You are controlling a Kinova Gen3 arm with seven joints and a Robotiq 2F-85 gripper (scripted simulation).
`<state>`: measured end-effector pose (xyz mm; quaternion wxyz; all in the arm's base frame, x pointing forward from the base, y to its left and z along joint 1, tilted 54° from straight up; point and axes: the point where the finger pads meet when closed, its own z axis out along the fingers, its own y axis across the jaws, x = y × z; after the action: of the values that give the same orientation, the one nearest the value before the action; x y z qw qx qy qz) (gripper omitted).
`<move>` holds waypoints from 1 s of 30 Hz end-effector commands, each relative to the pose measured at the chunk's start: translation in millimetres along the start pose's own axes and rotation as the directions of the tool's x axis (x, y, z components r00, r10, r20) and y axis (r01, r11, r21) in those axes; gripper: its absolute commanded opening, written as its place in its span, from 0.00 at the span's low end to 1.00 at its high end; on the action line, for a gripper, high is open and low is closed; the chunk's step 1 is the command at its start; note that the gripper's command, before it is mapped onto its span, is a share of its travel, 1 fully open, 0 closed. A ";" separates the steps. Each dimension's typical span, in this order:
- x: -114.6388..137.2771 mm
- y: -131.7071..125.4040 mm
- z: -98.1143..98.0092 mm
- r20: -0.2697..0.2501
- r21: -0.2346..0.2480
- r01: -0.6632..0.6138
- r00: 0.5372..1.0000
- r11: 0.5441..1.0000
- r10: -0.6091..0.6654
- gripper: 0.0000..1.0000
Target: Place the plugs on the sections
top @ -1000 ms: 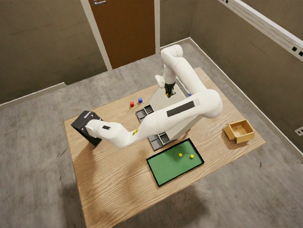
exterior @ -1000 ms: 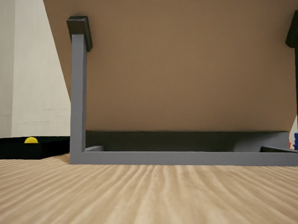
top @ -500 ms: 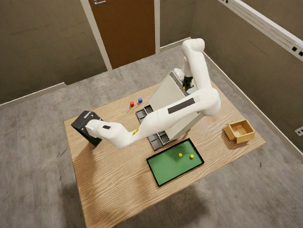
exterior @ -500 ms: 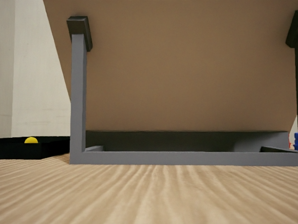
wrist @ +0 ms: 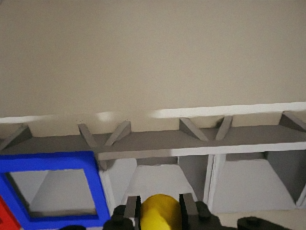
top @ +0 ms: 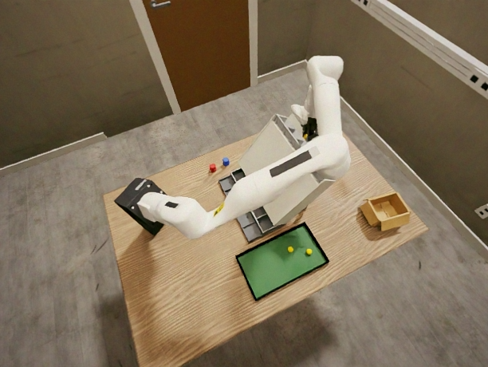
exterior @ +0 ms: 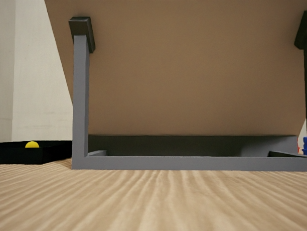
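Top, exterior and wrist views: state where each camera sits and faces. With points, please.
Top: high over the table [top: 179,287], facing down; shows the arm [top: 259,189] and gripper [top: 306,136].
Exterior: at table height, facing the cover's underside [exterior: 175,75]; no robot.
Wrist: on the arm, facing the funnels; shows gripper fingers.
Top and wrist share the gripped yellow marble [top: 305,136] [wrist: 160,214].

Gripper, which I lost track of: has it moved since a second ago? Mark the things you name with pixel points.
Yes: in the top view the gripper [top: 306,136] [wrist: 160,211] has moved right, away from the door [top: 207,48].
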<state>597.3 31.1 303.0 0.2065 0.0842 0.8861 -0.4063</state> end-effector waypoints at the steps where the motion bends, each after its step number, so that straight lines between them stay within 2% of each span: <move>1: -0.1 1.2 -1.0 0.001 -0.001 0.001 1.000 1.000 -0.001 0.00; 4: -0.1 1.2 -1.0 0.001 -0.001 0.001 1.000 1.000 -0.001 0.00; 5: -0.2 0.7 28.9 0.001 -0.001 0.000 1.000 1.000 0.000 0.00; 21: -0.2 0.7 28.9 0.001 -0.001 0.000 1.000 1.000 0.000 0.00; 22: -0.2 0.8 28.8 0.001 -0.001 0.001 1.000 1.000 -0.001 1.00; 30: -0.2 0.8 28.8 0.001 -0.001 0.001 1.000 1.000 -0.001 1.00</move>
<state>606.2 8.8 285.1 0.2062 0.0840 0.8862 -0.4063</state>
